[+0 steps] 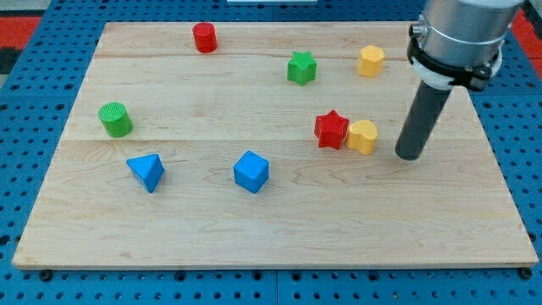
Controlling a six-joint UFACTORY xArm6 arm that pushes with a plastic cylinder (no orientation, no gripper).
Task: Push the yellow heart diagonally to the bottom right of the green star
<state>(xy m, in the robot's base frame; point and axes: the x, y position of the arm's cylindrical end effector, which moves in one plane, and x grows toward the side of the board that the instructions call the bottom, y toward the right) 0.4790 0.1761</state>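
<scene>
Pincerless dark rod: my tip (409,156) sat on pale wood board (254,229), just right of yellow heart (362,135) touching red star (331,130).

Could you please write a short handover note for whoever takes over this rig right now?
My tip rests on the wooden board, just to the view's right of the yellow heart block, not touching it.
The yellow heart block sits against the red star block, already below and right of the green star block.
Done: heart roughly in the target zone.
Left: perhaps a small nudge to tidy the diagonal; avoid disturbing the yellow hexagonal block.
</scene>
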